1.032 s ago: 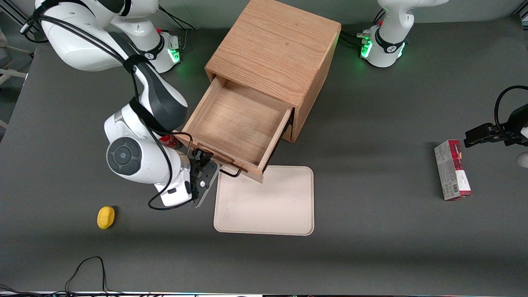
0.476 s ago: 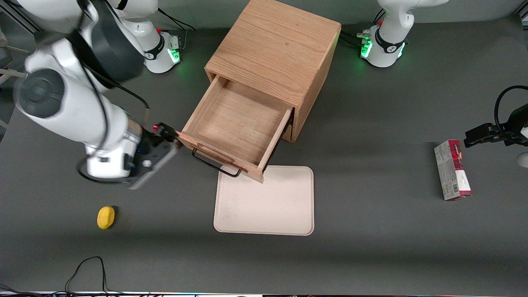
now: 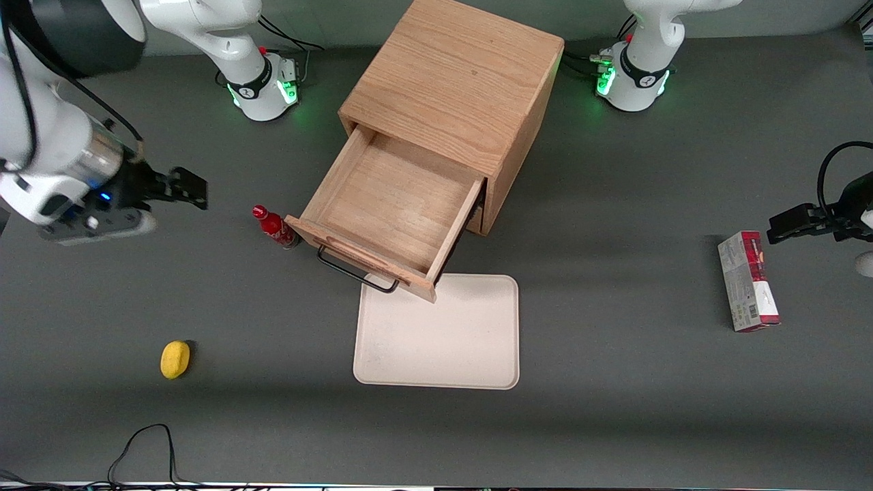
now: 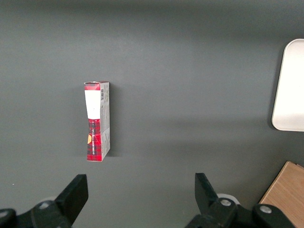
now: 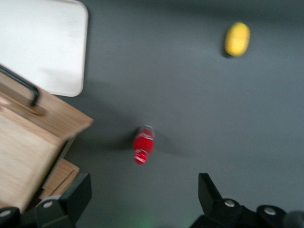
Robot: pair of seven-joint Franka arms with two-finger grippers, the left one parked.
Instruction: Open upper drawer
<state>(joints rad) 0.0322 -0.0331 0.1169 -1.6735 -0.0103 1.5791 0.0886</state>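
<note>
Dark grey bench under me. My fingers (image 3: 183,189) hang spread apart and empty above it, toward the working arm's end, well apart from the cabinet (image 3: 455,88). Nearer the cabinet stands a small red bottle (image 3: 274,227), just beside the upper drawer (image 3: 392,211), which sits pulled far out over the cream tray (image 3: 440,334). I judge the drawer stiff, light wood on slides; its thin black bar handle (image 3: 354,273) is the place to grip.

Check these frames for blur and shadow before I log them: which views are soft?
Front view: sharp; upper drawer pulled out and casting a shadow on the tray; gripper open, raised toward the working arm's end of the table. Right wrist view: motion-blurred, red bottle and lemon soft-edged. Left wrist view: crisp, box with a faint shadow.
</note>
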